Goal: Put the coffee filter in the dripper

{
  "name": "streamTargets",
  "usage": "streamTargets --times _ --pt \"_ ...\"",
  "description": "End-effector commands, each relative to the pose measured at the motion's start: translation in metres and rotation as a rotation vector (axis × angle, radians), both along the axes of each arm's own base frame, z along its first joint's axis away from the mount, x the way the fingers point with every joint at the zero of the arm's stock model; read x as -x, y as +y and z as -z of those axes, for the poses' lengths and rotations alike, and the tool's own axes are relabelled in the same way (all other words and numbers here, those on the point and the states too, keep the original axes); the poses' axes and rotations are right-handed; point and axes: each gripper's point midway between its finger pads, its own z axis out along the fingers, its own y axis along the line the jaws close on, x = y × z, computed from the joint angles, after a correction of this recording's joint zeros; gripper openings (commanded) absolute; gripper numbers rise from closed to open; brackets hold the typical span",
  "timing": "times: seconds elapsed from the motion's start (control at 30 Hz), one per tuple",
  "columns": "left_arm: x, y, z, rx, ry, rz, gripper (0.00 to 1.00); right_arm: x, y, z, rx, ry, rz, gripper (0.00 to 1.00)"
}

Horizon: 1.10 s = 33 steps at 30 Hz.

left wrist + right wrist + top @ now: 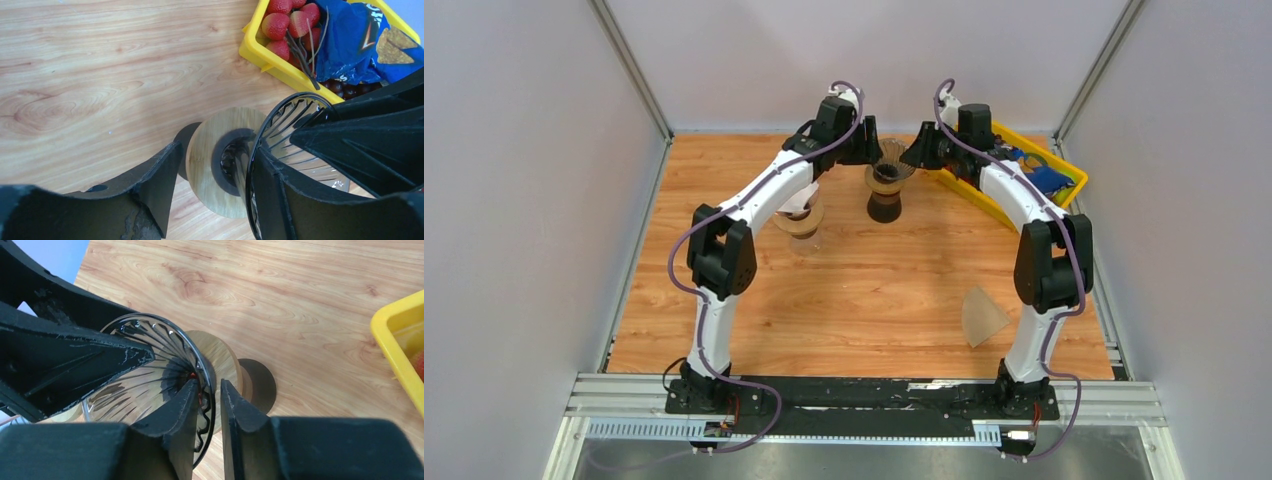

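Found both arms stretched to the far middle of the wooden table point(874, 300), meeting at a glass dripper point(889, 168) seated in a wooden collar point(205, 165) on a dark base point(884, 207). Saw the right gripper point(209, 390) pinched to a narrow slit on the dripper's rim, one finger inside the ribbed cone, the other outside. Saw the left gripper point(217, 155) spread wide and gripping nothing, one finger out beyond the collar and apart from it, the other up at the near rim of the cone. Could not confirm contact between that second finger and the glass, the rim edge being hidden behind it. Lost much of the dripper in the left wrist view behind the right gripper's black body, and much of its left side in the right wrist view behind the left gripper. Spotted the coffee filter point(982, 314), a pale paper cone, lying on the table near the right arm's base, well apart from the dripper and both grippers. Noted a yellow bin point(255, 47) just right of the dripper, cut off by the frame, holding strawberries point(276, 25) and a blue chip bag point(350, 45). Made out only a brownish cone-like thing point(802, 218), half hidden under the left arm.
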Motion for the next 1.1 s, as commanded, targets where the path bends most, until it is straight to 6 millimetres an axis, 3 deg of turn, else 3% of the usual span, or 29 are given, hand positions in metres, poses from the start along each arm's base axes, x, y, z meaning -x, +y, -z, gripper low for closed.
streamTargets --times 0.0,0.27,0.4,0.53,0.8,1.07 --pt "-0.008 -0.003 -0.005 0.012 -0.002 -0.012 0.61 -0.002 0.007 -0.011 -0.031 -0.008 -0.028 0.23" --pt "-0.009 -0.003 0.003 0.013 0.025 -0.034 0.38 0.002 0.002 0.003 0.01 0.057 -0.014 0.04" --pt "-0.009 0.001 0.012 -0.002 0.054 -0.061 0.16 0.006 0.003 0.024 0.069 0.126 -0.034 0.0" --pt "-0.006 0.005 0.025 -0.02 0.099 -0.089 0.02 0.014 0.0 0.047 0.126 0.222 -0.045 0.0" --pt "0.007 0.021 0.073 -0.14 0.243 -0.14 0.0 0.031 -0.04 0.106 0.452 0.381 0.047 0.0" --pt "0.024 0.027 0.126 -0.324 0.334 -0.133 0.0 0.042 -0.042 0.145 0.608 0.465 0.062 0.0"
